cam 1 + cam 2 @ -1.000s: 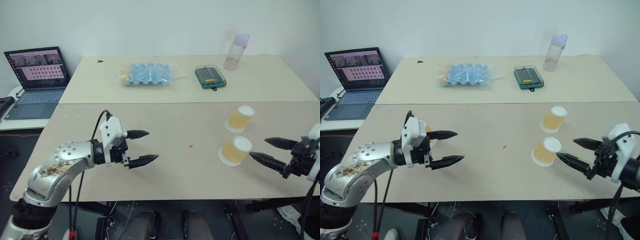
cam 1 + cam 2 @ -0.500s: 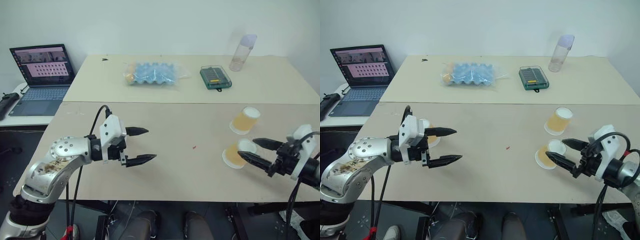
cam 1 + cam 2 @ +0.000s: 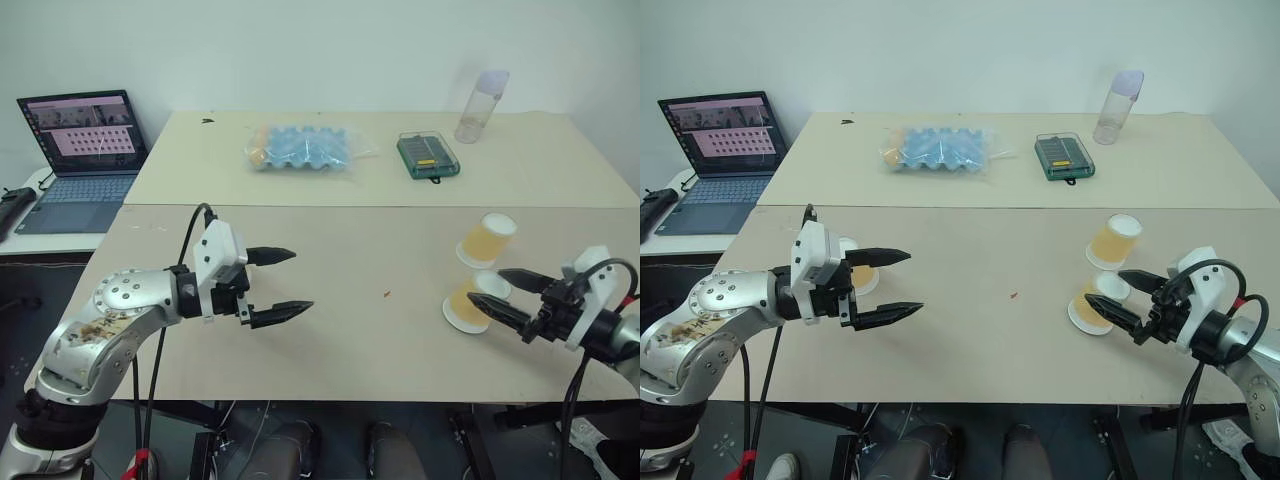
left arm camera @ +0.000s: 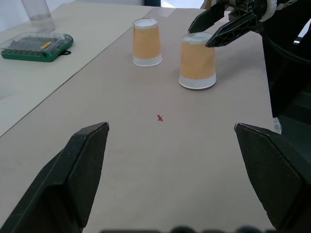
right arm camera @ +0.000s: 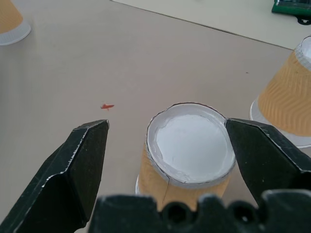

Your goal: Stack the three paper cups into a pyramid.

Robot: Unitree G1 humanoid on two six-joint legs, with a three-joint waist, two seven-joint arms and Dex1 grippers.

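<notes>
Yellow-orange paper with a white base turned upward: the nearest cup [image 5: 187,150] stands upside down on the beige surface [image 3: 350,250], and I take it as my landmark. My right claw [image 3: 492,289] has its two black fingers spread wide, one on either side of this cup, level with its upper part; neither finger is pressed against it, so I hold nothing. The second cup [image 3: 483,240] stands just beyond the landmark cup, also upside down, close to it but apart. The third cup [image 3: 857,273] sits far off across the surface from the landmark cup, toward my left side, partly hidden behind my left claw [image 3: 887,287]. That left claw hangs above the surface with its fingers wide apart and empty, pointing toward the landmark cup. No cup rests on another.

Between my left claw and the landmark cup a small red speck [image 4: 159,117] lies on the surface. Farther back from the landmark cup, past a seam in the surface, a green case [image 3: 427,155] lies flat, and a tall clear bottle [image 3: 477,104] stands beyond it near the wall. A bag of blue items [image 3: 300,148] lies to the left of the case. Well off to the left, an open laptop [image 3: 78,140] sits on a separate low stand.
</notes>
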